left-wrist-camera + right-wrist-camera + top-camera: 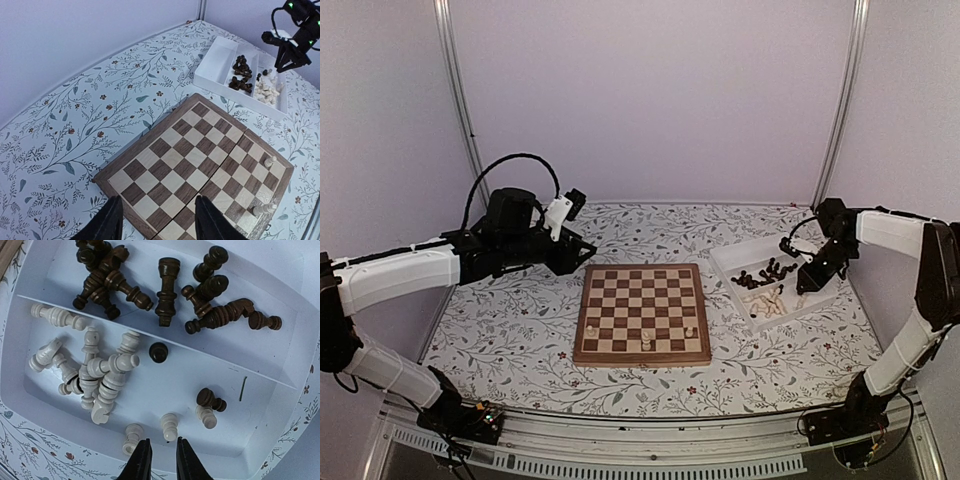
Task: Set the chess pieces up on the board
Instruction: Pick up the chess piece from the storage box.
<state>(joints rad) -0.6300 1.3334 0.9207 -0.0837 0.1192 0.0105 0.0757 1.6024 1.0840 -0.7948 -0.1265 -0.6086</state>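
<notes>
The chessboard lies flat in the middle of the flowered tabletop. 3 cream chessmen stand on its squares close to the front edge, apart from each other.

To the right of the chessboard, near its far right corner, sits a white partitioned tray. The other chess pieces are in it, most of them on their sides. The dark brown pieces fill 1 compartment and the cream pieces the next one, where 2 dark pawns are mixed in.

The right gripper hangs over the cream compartment. Its jaws are narrow, with a small gap and nothing between them. A cream pawn lies just in front of the fingertips.

The left gripper hovers above the far left corner of the chessboard, jaws about half wide, holding nothing.
</notes>
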